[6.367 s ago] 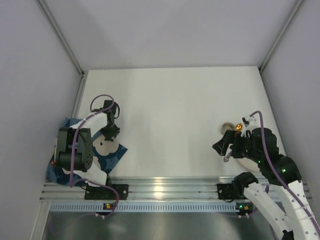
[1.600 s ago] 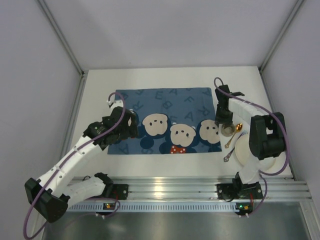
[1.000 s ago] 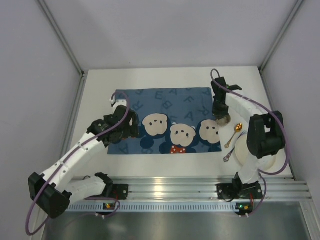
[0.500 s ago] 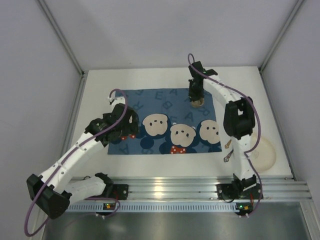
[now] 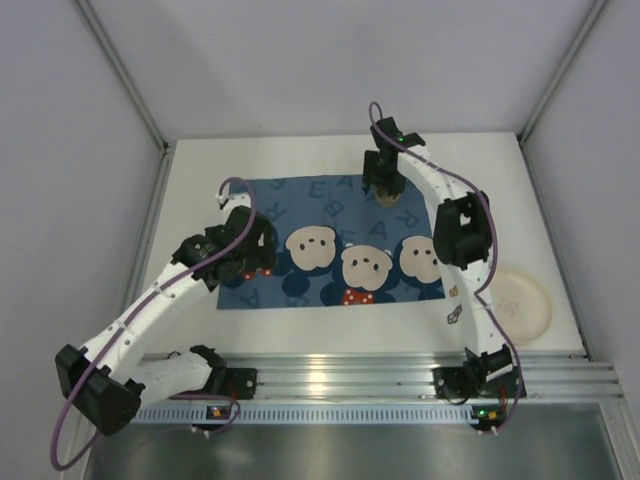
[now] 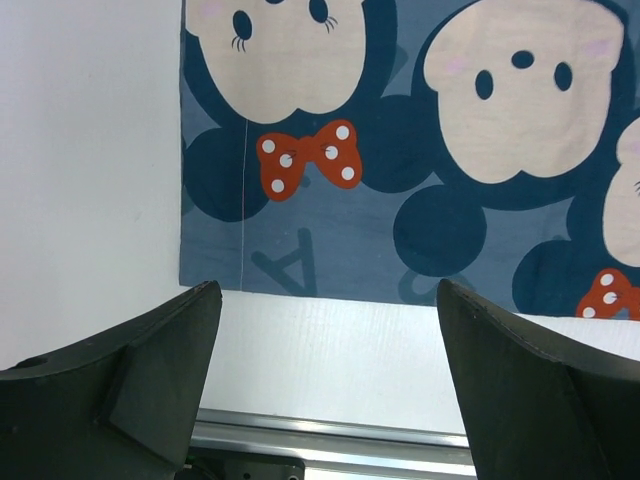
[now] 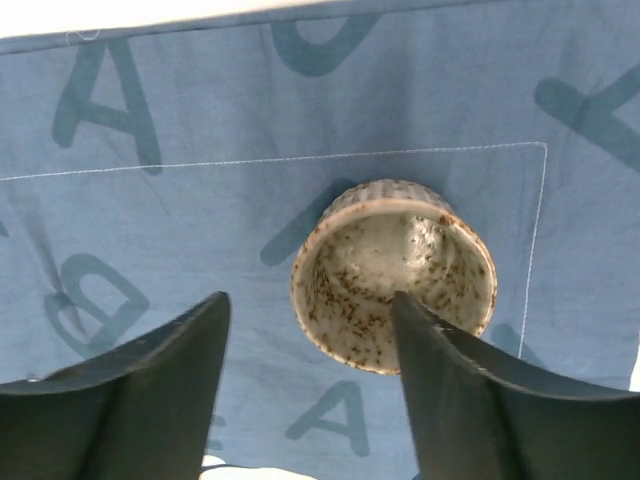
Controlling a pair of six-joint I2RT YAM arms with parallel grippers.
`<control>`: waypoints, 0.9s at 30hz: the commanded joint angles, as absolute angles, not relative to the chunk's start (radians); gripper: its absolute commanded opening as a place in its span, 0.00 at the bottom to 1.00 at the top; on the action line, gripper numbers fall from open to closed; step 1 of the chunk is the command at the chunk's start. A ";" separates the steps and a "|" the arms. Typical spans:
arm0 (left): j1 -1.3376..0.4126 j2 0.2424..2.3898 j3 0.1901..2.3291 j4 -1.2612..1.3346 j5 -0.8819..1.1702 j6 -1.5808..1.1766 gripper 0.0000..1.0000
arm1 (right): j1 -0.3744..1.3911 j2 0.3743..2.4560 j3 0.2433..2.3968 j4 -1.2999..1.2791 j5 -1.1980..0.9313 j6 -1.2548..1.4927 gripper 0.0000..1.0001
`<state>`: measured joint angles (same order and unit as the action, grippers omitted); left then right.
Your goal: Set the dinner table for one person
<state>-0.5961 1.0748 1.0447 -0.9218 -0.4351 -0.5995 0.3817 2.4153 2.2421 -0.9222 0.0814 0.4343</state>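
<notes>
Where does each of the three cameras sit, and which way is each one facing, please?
Top external: above and behind the bases, looking down on the white table; both arms show.
Left wrist: on the left arm, facing down at the placemat's near edge; open left hand shows.
Right wrist: on the right arm, facing down at the speckled cup; open right hand shows.
Shared: top external and right wrist both show the cup.

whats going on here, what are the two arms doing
A place setting is being laid on the dinner table. The right gripper hangs open over a small speckled cup standing near the far edge of the blue placemat. The left gripper, also open, hovers over the mat's near left corner. A white plate waits off to the right.
</notes>
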 commanded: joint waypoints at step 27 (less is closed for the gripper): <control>-0.767 1.059 1.157 -1.085 -0.388 -0.818 0.99 | 0.207 1.238 1.200 -0.828 0.061 0.474 0.82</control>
<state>-0.7673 1.1370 1.1740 -1.0256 -0.3172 -0.7853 0.2150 1.3426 1.2072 -0.8593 0.0238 0.4538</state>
